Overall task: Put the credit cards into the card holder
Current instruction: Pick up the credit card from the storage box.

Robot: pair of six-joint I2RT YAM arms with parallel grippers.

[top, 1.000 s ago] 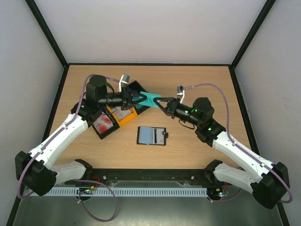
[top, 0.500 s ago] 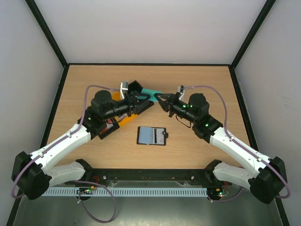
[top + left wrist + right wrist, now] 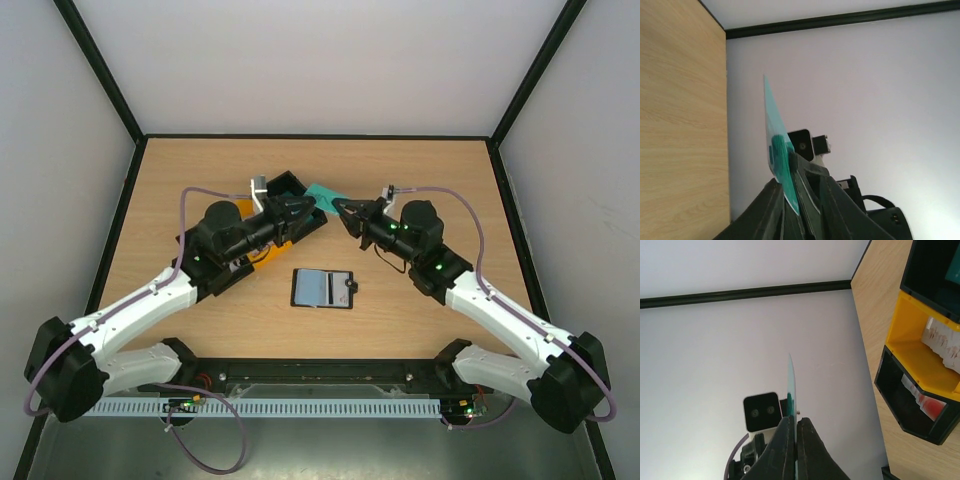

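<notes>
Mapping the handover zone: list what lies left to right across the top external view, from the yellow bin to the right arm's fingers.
yellow bin → left fingers → teal card → right fingers. The card holder is omitted because it spans several of these.

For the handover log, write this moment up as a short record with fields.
card in play: teal card, in the air between both grippers
right gripper: shut on the teal card's edge
left gripper: teal card between its fingers, grip unclear
card holder: flat on the table, pocket face up, apart from both grippers
yellow bin: holds red-and-white cards
</notes>
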